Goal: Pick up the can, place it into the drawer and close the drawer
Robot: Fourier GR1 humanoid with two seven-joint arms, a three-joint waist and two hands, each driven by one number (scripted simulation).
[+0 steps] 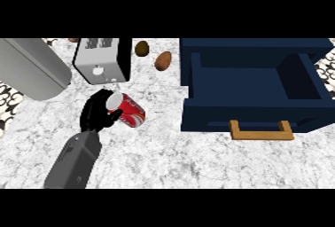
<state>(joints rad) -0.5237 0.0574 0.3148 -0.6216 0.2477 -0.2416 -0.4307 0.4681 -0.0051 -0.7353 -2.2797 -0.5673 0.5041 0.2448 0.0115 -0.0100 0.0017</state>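
A red can (133,113) with a white top lies tilted on the marble counter, left of the middle. My left hand (95,113) comes in from the lower left and curls round the can's top end, thumb in front and fingers behind. The dark blue drawer (252,113) stands pulled open at the right, its inside bare, with a wooden handle (261,131) on its front. The can is a short way left of the drawer's front corner. My right hand does not show.
A silver toaster (101,60) stands just behind the hand. A large grey rounded appliance (29,68) fills the far left. Two brown oval items (163,60) (142,48) lie between the toaster and the drawer.
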